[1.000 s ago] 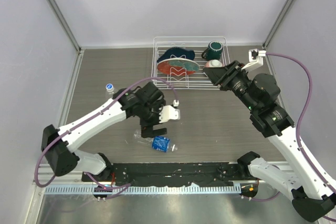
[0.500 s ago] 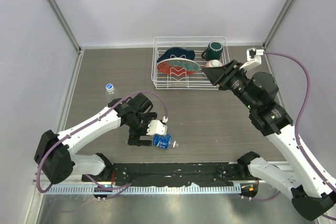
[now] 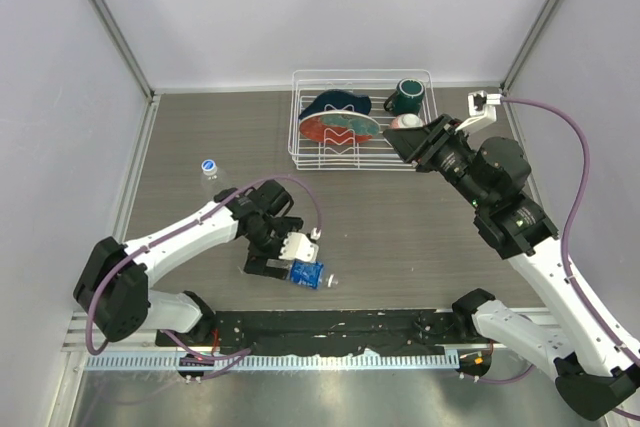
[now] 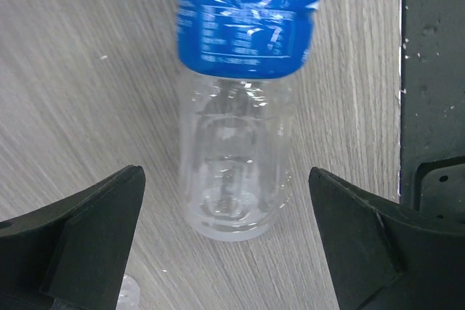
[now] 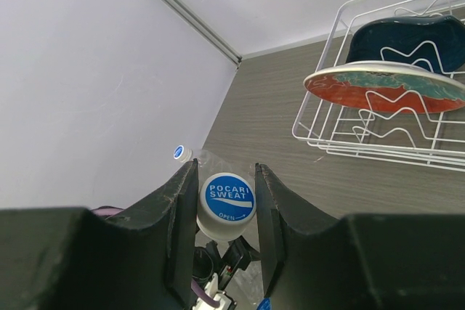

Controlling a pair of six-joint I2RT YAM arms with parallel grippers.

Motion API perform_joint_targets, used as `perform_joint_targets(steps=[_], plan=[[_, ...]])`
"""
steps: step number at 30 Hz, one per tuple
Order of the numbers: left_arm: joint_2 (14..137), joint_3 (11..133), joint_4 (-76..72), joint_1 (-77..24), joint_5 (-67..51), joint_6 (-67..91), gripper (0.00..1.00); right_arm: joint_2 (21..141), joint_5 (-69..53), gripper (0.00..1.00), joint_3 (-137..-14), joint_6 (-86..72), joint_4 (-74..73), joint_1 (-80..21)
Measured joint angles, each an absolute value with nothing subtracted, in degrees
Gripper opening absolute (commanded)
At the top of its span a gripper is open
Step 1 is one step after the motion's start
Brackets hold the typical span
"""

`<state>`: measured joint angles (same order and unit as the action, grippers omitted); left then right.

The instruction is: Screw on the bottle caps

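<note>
Holding left gripper (image 4: 225, 186) spread wide, straddling small clear plastic bottle with blue wrap label (image 4: 234, 172), lying on wood-grain table (image 4: 73, 70) just beside black front rail (image 4: 429, 70). Pinching round blue-and-white plastic cap (image 5: 227, 197) in right gripper (image 5: 225, 172), raised near white wire rack (image 5: 327, 128). Likely light, thin-walled, slippery, rolling easily: gripping clear mid-body gently. Finding open room toward table centre.

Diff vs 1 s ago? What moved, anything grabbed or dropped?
The left end effector swung back toward the near edge and dropped to the labelled bottle, now straddling its clear end, open, gripping nothing. Unchanged: that bottle lying on the table, the right end effector shut on a bottle cap, the upright bottle, the dish rack.
</note>
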<state>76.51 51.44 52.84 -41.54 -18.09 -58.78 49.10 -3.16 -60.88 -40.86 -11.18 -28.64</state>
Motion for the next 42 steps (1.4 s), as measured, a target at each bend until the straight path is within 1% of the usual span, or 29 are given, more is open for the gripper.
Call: perform_joint_targets(steps=[9, 18, 21, 30, 33, 37, 42], plan=[[76.8, 46.1, 52.1, -41.5, -18.0, -61.0, 1.00, 49.6, -3.7, 0.06, -60.9, -40.7, -11.2, -28.6], [77.7, 42.1, 44.4, -41.5, -17.0, -59.9, 1.00, 49.9, -4.2, 0.05, -60.9, -40.7, -10.9, -28.6], [78.2, 41.6, 42.2, -41.5, -16.3, -59.1, 0.97, 49.9, -4.2, 0.03, -60.9, -40.7, -10.8, -28.6], [78.2, 39.8, 39.6, -41.8, -15.5, -57.9, 0.78, 49.9, -4.6, 0.03, -60.8, -40.7, -10.4, -28.6], [77.4, 39.1, 39.3, -42.6, -15.0, -56.6, 0.68, 49.9, -4.7, 0.03, -60.8, -40.7, -10.3, -28.6], [76.2, 38.5, 37.7, -43.5, -14.3, -52.3, 0.48, 49.9, -4.7, 0.03, -60.8, -40.6, -10.3, -28.6], [75.9, 42.0, 31.9, -43.8, -14.2, -42.5, 0.42, 50.3, -4.8, 0.03, -61.2, -40.4, -10.4, -28.6]])
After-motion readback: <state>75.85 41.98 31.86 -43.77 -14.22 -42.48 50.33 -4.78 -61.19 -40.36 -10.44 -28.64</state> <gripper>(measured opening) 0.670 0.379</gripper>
